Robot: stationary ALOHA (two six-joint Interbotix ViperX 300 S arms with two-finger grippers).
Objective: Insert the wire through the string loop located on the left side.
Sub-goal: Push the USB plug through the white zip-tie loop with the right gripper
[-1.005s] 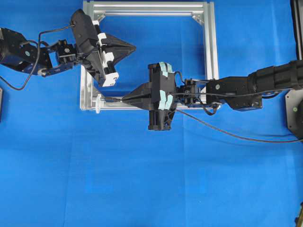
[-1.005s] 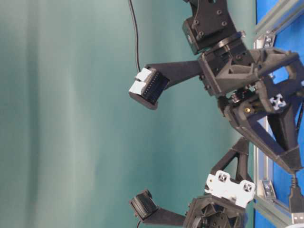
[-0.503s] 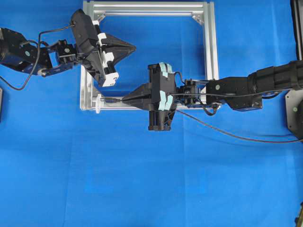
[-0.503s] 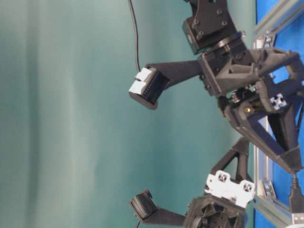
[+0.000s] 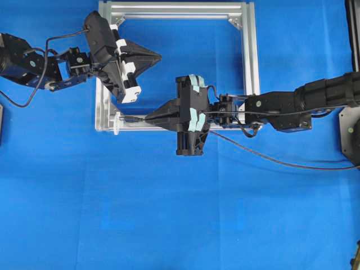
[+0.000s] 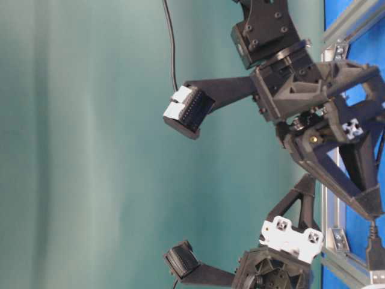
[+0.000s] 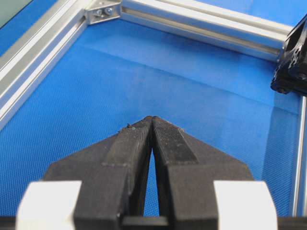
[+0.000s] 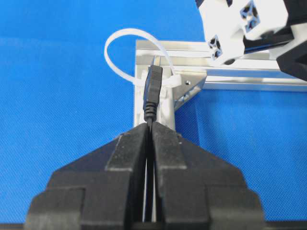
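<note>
My right gripper [image 8: 149,125] is shut on the wire just behind its black plug [image 8: 153,88]. The plug points at the frame's corner, where the white string loop [image 8: 111,48] is tied. Its tip lies beside the loop's band, and I cannot tell whether it is inside the ring. From overhead, the right gripper [image 5: 147,118] holds the plug [image 5: 130,119] just right of the loop [image 5: 116,122]. The wire [image 5: 270,159] trails off to the right. My left gripper [image 5: 159,56] hovers shut and empty over the frame's inside, and the left wrist view shows its fingertips [image 7: 152,118] together.
The silver aluminium frame [image 5: 250,56] lies on the blue cloth, its left bar under the left arm. The left gripper's white parts [image 8: 230,28] hang just beyond the loop's corner. At table level, the plug [image 6: 374,253] sticks out ahead of the right gripper's fingers [image 6: 370,205].
</note>
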